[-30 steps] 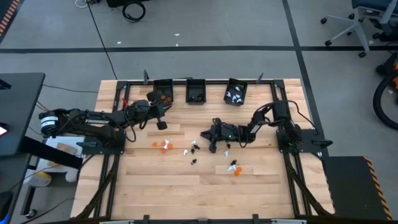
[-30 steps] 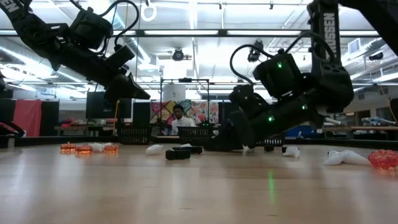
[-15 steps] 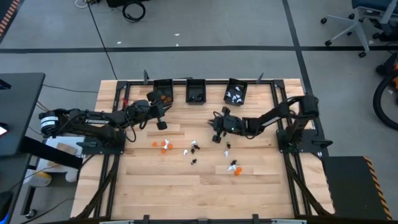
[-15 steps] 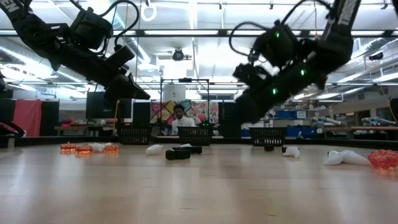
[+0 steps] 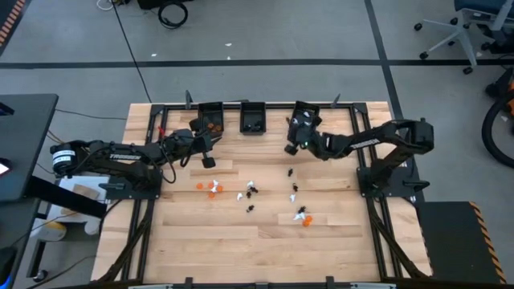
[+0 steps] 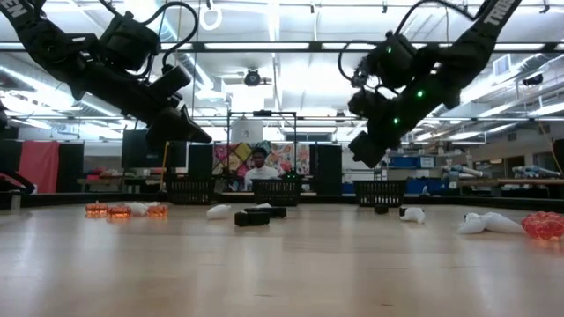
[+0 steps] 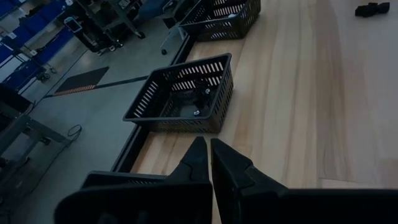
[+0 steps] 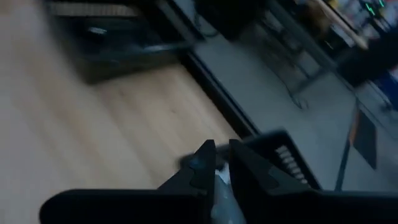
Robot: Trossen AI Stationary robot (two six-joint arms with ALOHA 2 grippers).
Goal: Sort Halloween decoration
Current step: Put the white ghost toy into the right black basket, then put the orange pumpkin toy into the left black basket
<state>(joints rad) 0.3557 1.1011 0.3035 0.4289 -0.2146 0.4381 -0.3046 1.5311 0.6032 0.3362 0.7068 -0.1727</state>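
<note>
Item: table [image 5: 201, 241], wooden, with three black bins along its far edge. I count a left bin [image 5: 211, 118] holding orange pieces, a middle bin [image 5: 254, 119] holding dark pieces, and a right bin [image 5: 306, 113] holding white pieces.

Item: Halloween decoration [image 5: 250, 191], loose trinkets scattered on the boards near the middle of the table. I see an orange and white cluster [image 5: 210, 187] to the left, white and black bits in the centre, a small dark piece [image 5: 290, 172] further right, and an orange, white and black group [image 5: 303, 215] nearer the front. In the low view the same pieces lie flat on the wood, orange ones [image 6: 121, 210] at left, a black one [image 6: 252, 217] in the middle.

Item: right gripper [image 5: 292, 148], raised above the table just in front of the right bin. Its fingers [image 8: 202, 163] are nearly together, with something small and pale showing between them; I cannot tell what it is.

Item: left gripper [image 5: 209, 160], waiting in the air in front of the left bin, fingers [image 7: 198, 163] pressed together, holding nothing.
</note>
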